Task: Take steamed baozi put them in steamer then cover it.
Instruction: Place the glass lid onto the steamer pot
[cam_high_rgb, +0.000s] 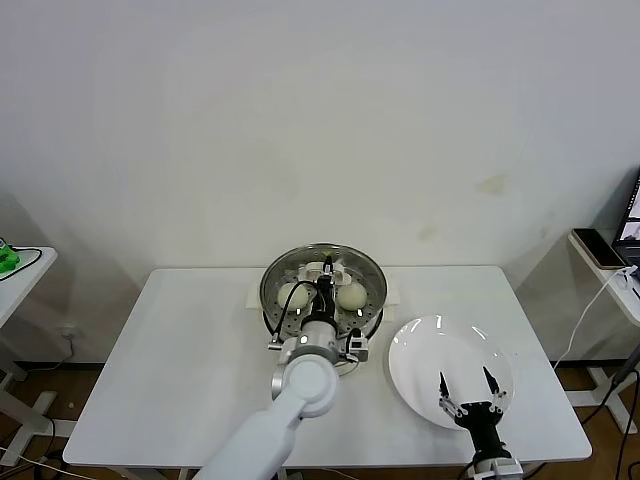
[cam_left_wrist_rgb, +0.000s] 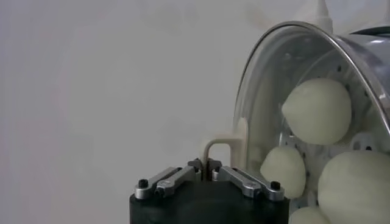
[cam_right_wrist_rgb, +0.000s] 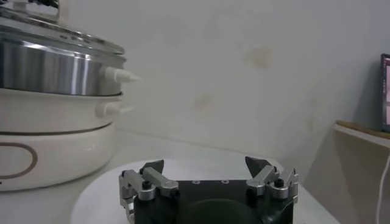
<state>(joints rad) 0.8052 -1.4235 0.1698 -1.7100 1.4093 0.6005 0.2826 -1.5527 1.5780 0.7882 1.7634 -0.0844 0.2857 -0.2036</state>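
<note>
the steamer sits toward the back middle of the white worktop, shiny steel pot on its cream base. the cover is on top of the pot, clear glass with a metal rim, and the steamed baozi are inside, visible through the glass on the perforated tray. two of them show in the head view, one on each side of the arm. the left wrist view shows four of them behind the glass.

the left gripper is reaching over the middle of the cover and is clamped down tight on the beige handle at the centre of the lid. in the left wrist view the handle sticks up right between the two metal fingers, pinched there.

the right gripper hangs over the white plate, which lies on the worktop just to the right of the steamer and nearer the front edge. its jaws are spread wide with nothing in them. the plate has no buns on it. from the right wrist view the steamer is off to one side with the lid on it, well apart from that gripper.
</note>
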